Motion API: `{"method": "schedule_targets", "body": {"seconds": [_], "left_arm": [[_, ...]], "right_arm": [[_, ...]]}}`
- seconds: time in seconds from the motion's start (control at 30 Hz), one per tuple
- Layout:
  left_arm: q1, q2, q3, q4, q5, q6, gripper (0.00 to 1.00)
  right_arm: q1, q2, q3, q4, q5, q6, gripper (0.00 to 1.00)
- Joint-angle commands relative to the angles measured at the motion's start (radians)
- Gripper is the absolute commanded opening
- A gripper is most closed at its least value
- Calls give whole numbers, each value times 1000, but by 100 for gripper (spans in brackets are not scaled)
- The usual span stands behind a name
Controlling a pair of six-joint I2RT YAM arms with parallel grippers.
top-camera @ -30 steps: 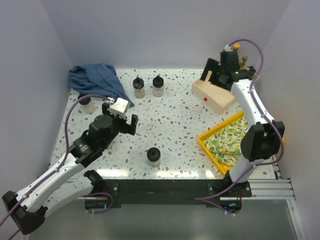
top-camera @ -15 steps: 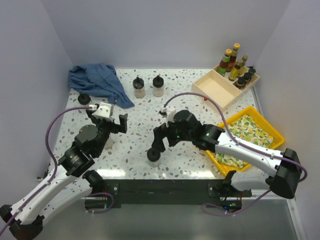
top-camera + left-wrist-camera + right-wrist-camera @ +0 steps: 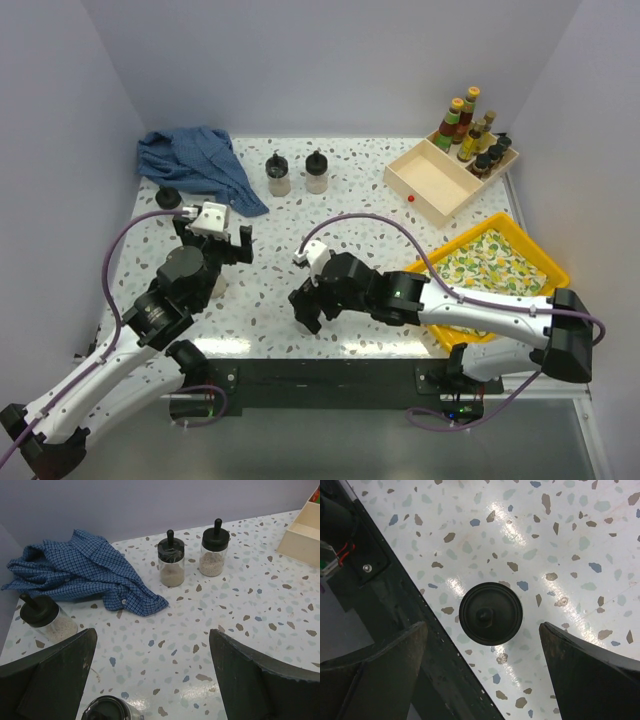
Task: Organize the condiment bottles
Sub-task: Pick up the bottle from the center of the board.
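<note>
Two clear black-lidded jars (image 3: 278, 173) (image 3: 317, 172) stand at the back middle, also the left jar (image 3: 171, 563) and the right jar (image 3: 214, 550) in the left wrist view. A third jar (image 3: 46, 619) stands by the blue cloth. A fourth jar (image 3: 107, 708) sits low between my left gripper's (image 3: 152, 677) open fingers. My right gripper (image 3: 485, 675) hangs open above a fifth jar (image 3: 491, 613) near the table's front edge, the black lid seen from above. Slim sauce bottles (image 3: 465, 118) and dark shakers (image 3: 492, 155) stand in the beige tray's back compartment.
The beige divided tray (image 3: 432, 180) sits at the back right with a small red thing (image 3: 411, 198) beside it. A yellow tray (image 3: 520, 232) holds a lemon-print cloth. A crumpled blue checked cloth (image 3: 195, 160) lies at the back left. The black base rail (image 3: 385, 600) runs close by the fifth jar.
My right arm has swung from the beige tray down to the front middle and now hovers over the front jar. My left arm has shifted only slightly to the left.
</note>
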Motion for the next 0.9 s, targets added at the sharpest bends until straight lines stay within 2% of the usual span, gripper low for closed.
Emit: {"method": "schedule_targets", "body": {"seconds": [0.0,0.17,0.27,0.4,0.6,0.77,0.83,0.87], "left_arm": [[-1,5,-3,43,-22,17,100],[-1,-2,-3,40,-22,16,100],[1,-4,-5,41,-22,16,100],[1,11,-2,40,-26,16,100],[1,7,0,36,-14,16,100],[1,1,-2,35,-14,16,100],[-1,1,0,36,-12,16,100],[1,-1,0,35,-12,16,100]], "right_arm": [[23,59,49,11,75,-30,98],[66,118,57,12,166,-32,98],[74,148,55,8,216,-17,95],[74,150,15,90,201,5,86],[75,185,-3,113,211,34,81],[83,223,31,58,243,58,78],[89,225,46,22,269,66,75],[89,227,54,-12,279,78,66]]}}
